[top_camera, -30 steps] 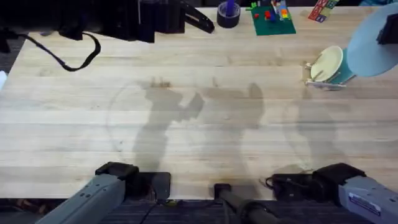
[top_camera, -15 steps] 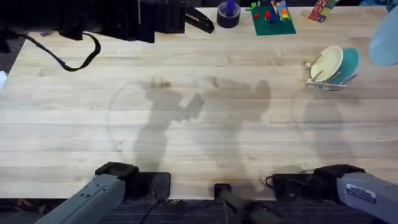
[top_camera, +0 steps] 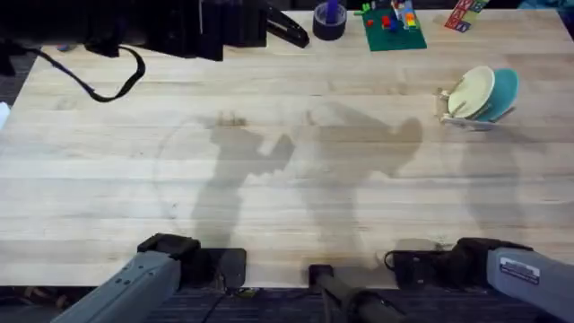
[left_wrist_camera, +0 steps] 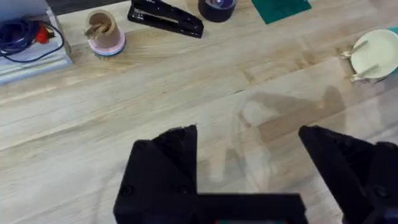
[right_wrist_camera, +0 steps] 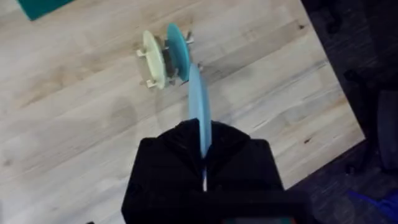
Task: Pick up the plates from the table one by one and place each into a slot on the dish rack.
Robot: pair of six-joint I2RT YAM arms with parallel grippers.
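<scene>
A pale sky blue plate [right_wrist_camera: 199, 106] is clamped edge-on between the black fingers of the right gripper [right_wrist_camera: 203, 146], and it is seen from the right wrist camera as a thin upright sliver held above the table [right_wrist_camera: 81, 118]. Beyond it in that view, the dish rack [right_wrist_camera: 166, 59] stands on the wood near the table's edge, with 2 plates already slotted upright in it: a cream-yellow plate [right_wrist_camera: 152, 56] and a teal plate [right_wrist_camera: 177, 51], set side by side and just apart.

In the overhead view the dish rack [top_camera: 466, 115] is found at the far right of the table [top_camera: 269, 161], the cream-yellow plate [top_camera: 470, 91] being in front and the teal plate [top_camera: 504, 88] behind it, both leaning slightly. The bases of the 2 arms are seen at the lower edge (their shadows are cast across the planks).

The left gripper [left_wrist_camera: 249, 155] is held with its jaws spread wide and nothing between them, over bare wood. In the left wrist view the rack with the cream-yellow plate [left_wrist_camera: 376, 53] is visible well away, and a black stapler [left_wrist_camera: 165, 15], a dark tape roll [left_wrist_camera: 217, 7] and a small cup [left_wrist_camera: 104, 34] lie along the far side of the table.
</scene>
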